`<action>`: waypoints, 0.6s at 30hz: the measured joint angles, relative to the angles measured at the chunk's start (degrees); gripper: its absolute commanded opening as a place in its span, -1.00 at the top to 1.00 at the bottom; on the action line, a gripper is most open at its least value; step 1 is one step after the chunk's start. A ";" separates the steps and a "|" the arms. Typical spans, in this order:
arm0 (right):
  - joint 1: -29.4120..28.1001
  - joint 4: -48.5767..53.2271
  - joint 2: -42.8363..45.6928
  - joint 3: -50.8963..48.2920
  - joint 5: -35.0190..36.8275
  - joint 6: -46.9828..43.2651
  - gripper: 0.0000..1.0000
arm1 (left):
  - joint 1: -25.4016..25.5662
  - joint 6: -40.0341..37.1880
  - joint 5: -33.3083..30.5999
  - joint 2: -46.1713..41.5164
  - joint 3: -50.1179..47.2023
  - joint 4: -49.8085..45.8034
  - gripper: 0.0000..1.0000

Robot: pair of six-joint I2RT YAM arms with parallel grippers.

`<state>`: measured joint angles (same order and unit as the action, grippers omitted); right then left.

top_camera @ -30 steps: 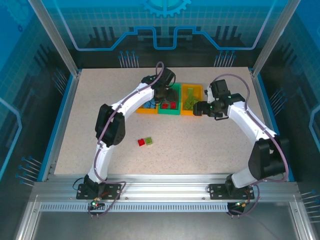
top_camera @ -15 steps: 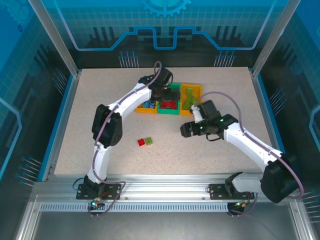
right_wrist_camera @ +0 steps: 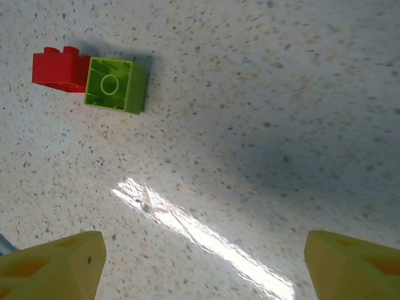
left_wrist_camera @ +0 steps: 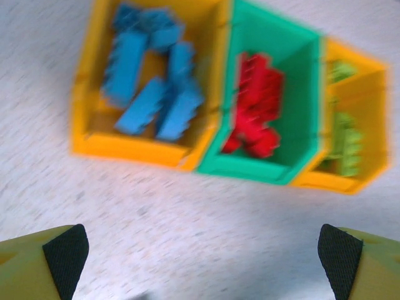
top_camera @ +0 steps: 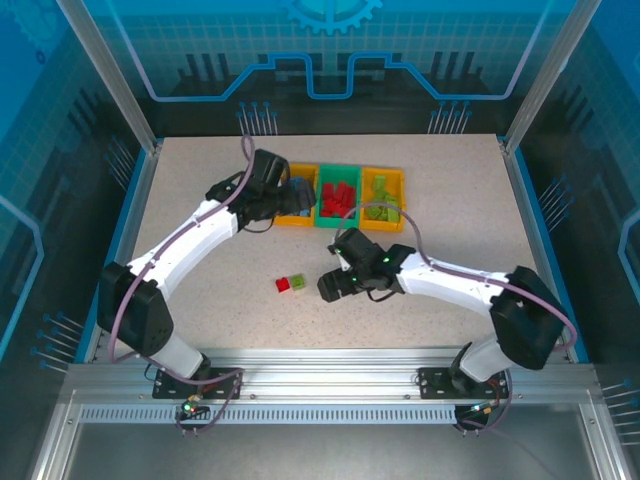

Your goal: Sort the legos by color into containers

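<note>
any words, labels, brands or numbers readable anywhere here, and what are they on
No readable text anywhere.
The bins, the red lego and the green lego show no lettering.
The back panel carries a gear emblem and line graphics, not words.

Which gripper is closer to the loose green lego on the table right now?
Right. The right gripper is open just beside the green lego; the left gripper is farther back, by the bin of blue legos.
</note>
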<state>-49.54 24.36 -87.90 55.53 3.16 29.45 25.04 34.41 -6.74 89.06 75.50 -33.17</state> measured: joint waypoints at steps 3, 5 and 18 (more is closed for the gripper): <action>-1.86 0.00 -5.49 4.28 0.81 0.35 -0.69 | -1.18 2.05 -1.01 -2.23 -8.11 -1.55 -0.98; -3.04 0.02 -8.81 7.04 1.16 0.31 -0.70 | -1.99 3.65 -1.18 -5.25 -14.21 -2.47 -0.98; -5.88 2.29 -22.49 18.34 0.59 -0.94 -0.67 | -10.03 7.54 -1.18 -22.27 -28.79 -4.33 -0.98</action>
<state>-55.42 26.65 -110.39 73.87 3.75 28.51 15.00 41.95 -7.92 66.78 46.72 -37.50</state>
